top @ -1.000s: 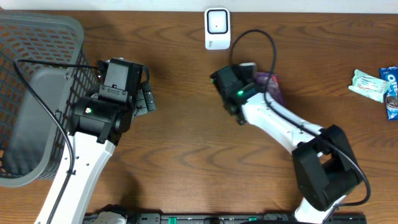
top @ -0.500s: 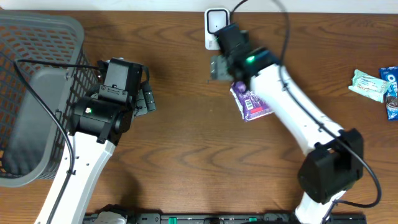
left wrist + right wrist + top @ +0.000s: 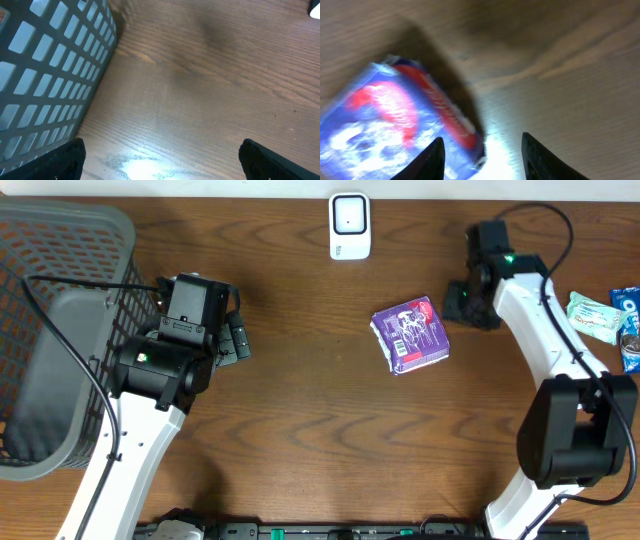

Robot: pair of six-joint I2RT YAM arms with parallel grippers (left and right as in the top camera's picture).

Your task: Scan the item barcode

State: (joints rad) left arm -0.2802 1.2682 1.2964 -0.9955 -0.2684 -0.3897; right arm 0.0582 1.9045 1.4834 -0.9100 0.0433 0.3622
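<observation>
Now purple packet (image 3: 410,335) flat on table (image 3: 320,430).

Overhead down; wrists near table (image 3: 300,400), seemingly.

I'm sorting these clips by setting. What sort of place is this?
Probably a mock shop checkout on a wooden tabletop: a white scanner stands at the far edge, a grey shopping basket sits at one side, and a purple packet and other wrapped snacks lie about.

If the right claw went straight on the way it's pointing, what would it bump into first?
Likely the corner of the purple packet, just ahead of the right gripper; blur hides the depth.
</observation>
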